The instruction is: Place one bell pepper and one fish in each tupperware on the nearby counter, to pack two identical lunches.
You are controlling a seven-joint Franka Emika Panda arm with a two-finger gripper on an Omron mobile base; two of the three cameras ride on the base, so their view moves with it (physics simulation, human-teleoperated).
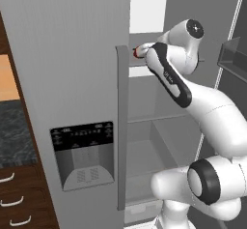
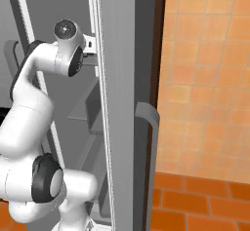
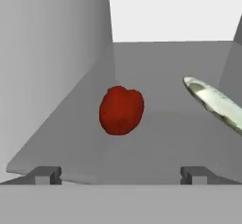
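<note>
You see the fish [image 3: 215, 104] lying on the grey fridge shelf [image 3: 156, 142], its long axis running from upper left to lower right in the hand view; it is slim, silvery, pale green; the red bell pepper [image 3: 121, 110], rounded and lobed, sits apart to its left, near the side wall [image 3: 52, 72]; bare shelf lies between them; the gripper [image 3: 121, 175] stands spread wide, holding nothing.

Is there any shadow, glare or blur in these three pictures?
Hand view: flat, even light, a faint shadow under the red bell pepper, soft pale sheen on the fish. Left base view: sharp, no glare on the fridge door. Right base view: evenly lit orange tiles.
</note>
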